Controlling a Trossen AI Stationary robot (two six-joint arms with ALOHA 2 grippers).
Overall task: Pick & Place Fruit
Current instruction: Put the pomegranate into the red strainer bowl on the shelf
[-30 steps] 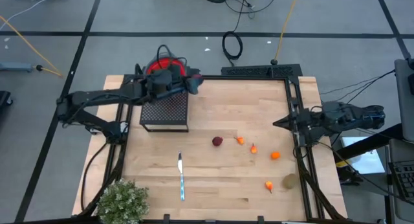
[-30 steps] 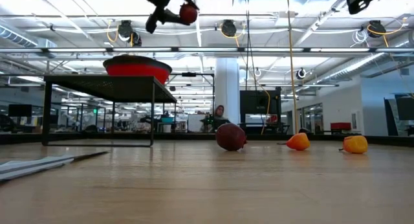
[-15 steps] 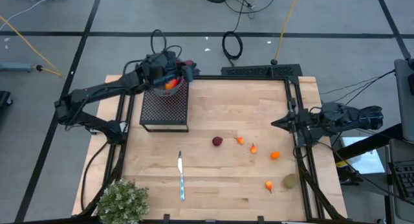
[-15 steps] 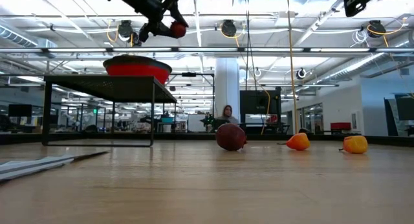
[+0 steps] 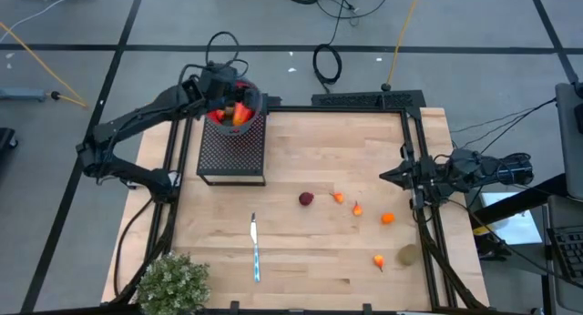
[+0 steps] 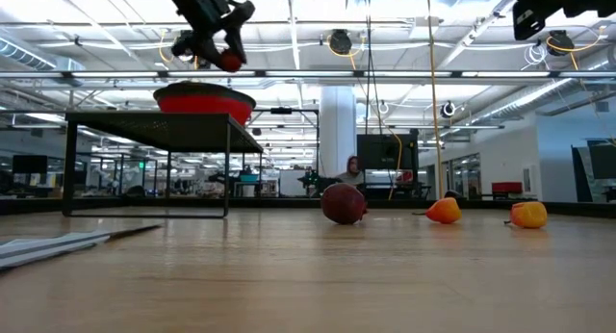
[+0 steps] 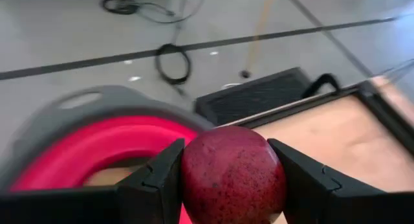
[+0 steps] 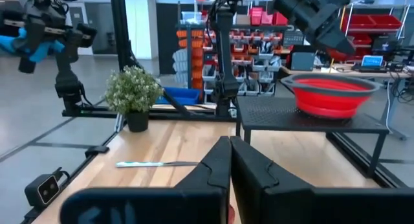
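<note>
Left gripper (image 7: pixel 229 179) clamps a dark red ball (image 7: pixel 233 174) above the red bowl (image 5: pixel 225 115) at eleven o'clock, right gripper (image 5: pixel 384 176) clenched empty at three o'clock.

Wood table (image 5: pixel 310 251) (matt); speckled ball (image 7: pixel 233 175).

The scene holds 2 dark red balls (image 5: pixel 306 198) (image 7: pixel 233 175), 4 small orange fruit bits (image 5: pixel 388 218), 1 brown-green kiwi (image 5: pixel 407 255), 1 red bowl (image 6: pixel 204 103), 1 black mesh stand (image 5: pixel 232 155), 1 knife (image 5: pixel 256 248), 1 green plant (image 5: pixel 172 282) and 2 arms.
</note>
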